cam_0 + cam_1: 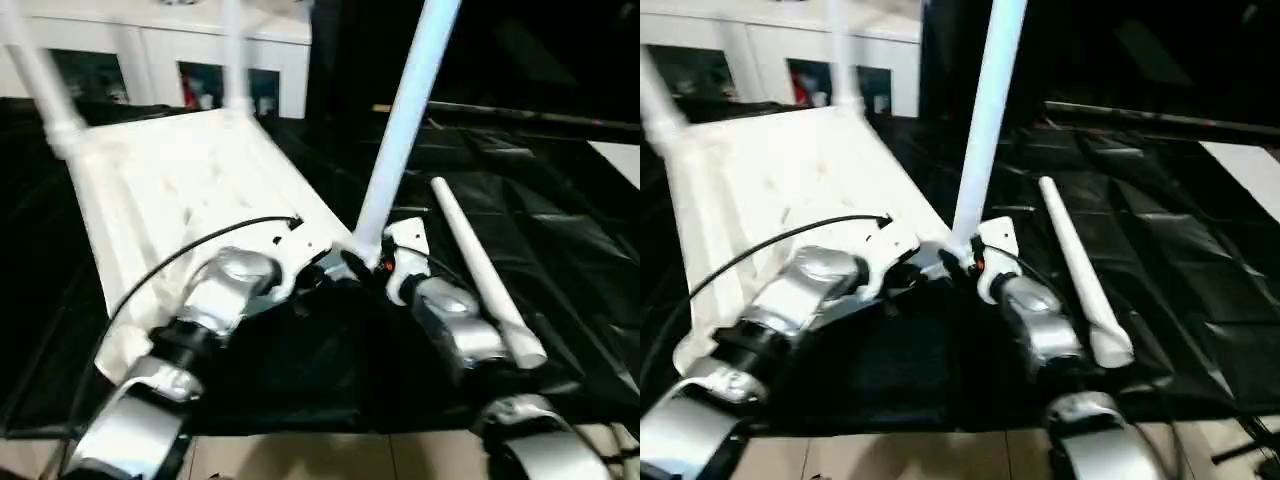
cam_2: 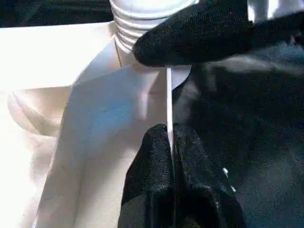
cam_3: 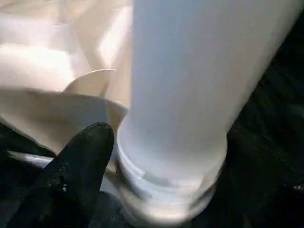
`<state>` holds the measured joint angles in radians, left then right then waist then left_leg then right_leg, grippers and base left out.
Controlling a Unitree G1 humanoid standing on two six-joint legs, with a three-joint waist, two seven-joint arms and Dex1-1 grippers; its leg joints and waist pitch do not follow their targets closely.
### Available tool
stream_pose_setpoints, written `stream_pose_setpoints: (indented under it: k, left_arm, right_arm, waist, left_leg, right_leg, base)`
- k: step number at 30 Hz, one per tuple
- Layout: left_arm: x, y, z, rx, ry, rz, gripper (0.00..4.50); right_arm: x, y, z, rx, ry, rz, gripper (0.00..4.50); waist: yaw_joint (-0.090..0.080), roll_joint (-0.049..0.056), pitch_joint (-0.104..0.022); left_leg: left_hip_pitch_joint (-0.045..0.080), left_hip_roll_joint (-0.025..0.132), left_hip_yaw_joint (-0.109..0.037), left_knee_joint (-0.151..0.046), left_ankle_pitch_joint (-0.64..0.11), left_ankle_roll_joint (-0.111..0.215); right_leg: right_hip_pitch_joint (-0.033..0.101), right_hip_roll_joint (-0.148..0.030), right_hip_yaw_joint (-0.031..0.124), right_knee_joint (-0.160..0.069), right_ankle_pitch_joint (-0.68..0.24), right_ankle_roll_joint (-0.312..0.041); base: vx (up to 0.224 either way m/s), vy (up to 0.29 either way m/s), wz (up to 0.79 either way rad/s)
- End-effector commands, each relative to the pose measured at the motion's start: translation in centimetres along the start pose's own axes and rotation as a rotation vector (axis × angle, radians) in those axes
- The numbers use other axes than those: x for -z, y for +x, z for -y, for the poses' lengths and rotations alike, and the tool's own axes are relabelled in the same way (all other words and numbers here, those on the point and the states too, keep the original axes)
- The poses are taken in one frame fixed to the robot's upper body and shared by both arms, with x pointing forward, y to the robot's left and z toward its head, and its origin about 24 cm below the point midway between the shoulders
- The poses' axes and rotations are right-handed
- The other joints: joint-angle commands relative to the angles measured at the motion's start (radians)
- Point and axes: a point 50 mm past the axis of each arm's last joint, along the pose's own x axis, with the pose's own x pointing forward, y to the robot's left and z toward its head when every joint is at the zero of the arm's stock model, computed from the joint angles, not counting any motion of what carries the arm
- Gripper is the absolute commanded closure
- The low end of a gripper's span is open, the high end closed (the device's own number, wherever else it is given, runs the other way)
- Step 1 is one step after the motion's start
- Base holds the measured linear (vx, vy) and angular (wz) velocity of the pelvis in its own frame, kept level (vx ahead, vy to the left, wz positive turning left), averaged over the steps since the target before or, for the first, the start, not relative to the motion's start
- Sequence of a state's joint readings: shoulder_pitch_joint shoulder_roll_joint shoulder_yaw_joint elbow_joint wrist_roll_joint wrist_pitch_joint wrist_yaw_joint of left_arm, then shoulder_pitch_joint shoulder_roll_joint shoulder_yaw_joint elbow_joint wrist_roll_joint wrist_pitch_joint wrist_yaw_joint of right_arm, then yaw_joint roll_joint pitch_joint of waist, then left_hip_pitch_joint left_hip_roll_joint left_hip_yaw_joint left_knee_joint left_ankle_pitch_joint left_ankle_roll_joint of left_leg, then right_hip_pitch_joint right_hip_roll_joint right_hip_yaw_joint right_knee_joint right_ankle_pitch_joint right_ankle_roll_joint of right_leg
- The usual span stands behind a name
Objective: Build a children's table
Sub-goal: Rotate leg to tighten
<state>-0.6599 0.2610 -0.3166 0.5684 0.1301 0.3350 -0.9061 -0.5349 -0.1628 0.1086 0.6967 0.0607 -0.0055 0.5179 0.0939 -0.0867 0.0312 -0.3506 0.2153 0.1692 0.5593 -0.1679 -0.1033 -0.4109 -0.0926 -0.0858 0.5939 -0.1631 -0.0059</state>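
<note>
Right wrist view: leg [image 3: 190, 95] in corner socket [image 3: 161, 204]

My left fingers [image 2: 161, 180] are matte black, as is the one right finger [image 3: 78, 166] seen against the leg [image 1: 405, 120]. That leg is white with a pale blue tint; its threaded end [image 2: 137, 23] is white and ridged. The tabletop [image 1: 200, 190] is white, its ribbed underside creamy. The loose leg [image 1: 480, 265] is white. The cloth [image 1: 560, 250] is black and creased. My forearms [image 1: 455, 325] are silver, and the cable [image 1: 190, 250] is black.
</note>
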Motion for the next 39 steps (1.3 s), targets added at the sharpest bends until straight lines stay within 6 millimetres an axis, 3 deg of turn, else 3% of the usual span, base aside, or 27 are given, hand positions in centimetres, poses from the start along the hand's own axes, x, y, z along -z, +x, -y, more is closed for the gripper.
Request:
stream_pose_setpoints:
  k: [1, 5, 6, 7, 11, 22, 31, 36, 39]
  left_arm:
    - [2.1, -0.2, 0.7, 0.078, -0.034, -0.048, 4.5]
    - [2.7, -1.5, 1.0, 0.167, -0.018, -0.043, 4.5]
    - [2.6, -1.7, 1.1, 0.187, -0.005, -0.027, 4.5]
    - [2.5, -2.0, 1.4, 0.225, -0.001, 0.0, 4.5]
    - [2.3, -2.6, 2.3, 0.319, 0.024, 0.031, 4.5]
    - [2.3, -2.7, 2.8, 0.348, 0.025, 0.033, 4.5]
    - [2.3, -2.8, 2.8, 0.348, 0.021, 0.03, 4.5]
    - [2.4, -2.9, 2.9, 0.347, 0.011, 0.032, 4.5]
    - [2.1, -2.0, 2.5, 0.274, -0.025, 0.036, 4.5]
  right_arm:
    - [-0.3, -1.2, 0.9, -0.063, -0.072, -0.02, 0.66]
    - [0.0, -3.0, 0.8, -0.229, -0.166, -0.075, 0.66]
    - [-0.1, -3.3, 0.7, -0.257, -0.165, -0.075, 0.66]
    - [-0.1, -3.5, 0.6, -0.281, -0.15, -0.072, 0.66]
    - [-0.2, -3.5, 0.2, -0.315, -0.145, -0.066, 0.66]
    - [-0.4, -2.5, -0.5, -0.357, -0.084, -0.037, 0.66]
    - [-0.3, -2.4, -0.6, -0.373, -0.046, -0.024, 1.53]
    - [-0.3, -2.3, -0.6, -0.365, -0.014, -0.005, 1.72]
    - [0.0, -1.5, -0.6, -0.251, 0.062, 0.02, 1.74]
  waist:
    - [0.001, 0.0, -0.043]
    - [0.001, 0.0, -0.043]
    - [0.001, 0.011, -0.044]
    - [-0.004, 0.004, -0.042]
    - [-0.003, 0.001, -0.046]
    - [-0.005, 0.001, -0.046]
    - [-0.005, -0.003, -0.046]
    - [-0.005, 0.0, -0.047]
    - [-0.007, 0.001, -0.046]
  left_leg:
    - [-0.003, 0.013, 0.005, -0.066, -0.301, 0.027]
    - [-0.007, 0.015, 0.004, -0.067, -0.295, 0.031]
    - [-0.006, 0.015, 0.003, -0.068, -0.293, 0.029]
    - [-0.008, 0.015, 0.004, -0.068, -0.299, 0.028]
    - [-0.006, 0.017, 0.004, -0.066, -0.28, 0.026]
    - [-0.004, 0.016, 0.01, -0.063, -0.235, 0.025]
    - [-0.004, 0.015, 0.01, -0.061, -0.232, 0.023]
    - [-0.004, 0.015, 0.01, -0.061, -0.225, 0.023]
    - [-0.005, 0.014, 0.009, -0.062, -0.232, 0.02]
  right_leg:
    - [0.042, -0.046, 0.044, -0.085, -0.406, -0.084]
    - [0.047, -0.046, 0.043, -0.081, -0.379, -0.101]
    - [0.046, -0.047, 0.044, -0.08, -0.369, -0.107]
    - [0.046, -0.045, 0.044, -0.081, -0.365, -0.111]
    - [0.047, -0.047, 0.044, -0.074, -0.349, -0.126]
    - [0.048, -0.044, 0.047, -0.063, -0.248, -0.163]
    - [0.05, -0.044, 0.047, -0.064, -0.267, -0.155]
    - [0.05, -0.043, 0.047, -0.061, -0.248, -0.164]
    - [0.05, -0.044, 0.046, -0.062, -0.26, -0.164]
  base:
    - [0.0, 0.0, 0.0]
    - [0.0, 0.0, 0.0]
    - [0.0, 0.0, 0.0]
    - [0.0, 0.0, 0.0]
    - [0.0, 0.0, 0.0]
    - [0.0, 0.0, 0.0]
    - [0.0, 0.0, 0.0]
    - [0.0, 0.0, 0.0]
    - [0.0, 0.0, 0.0]
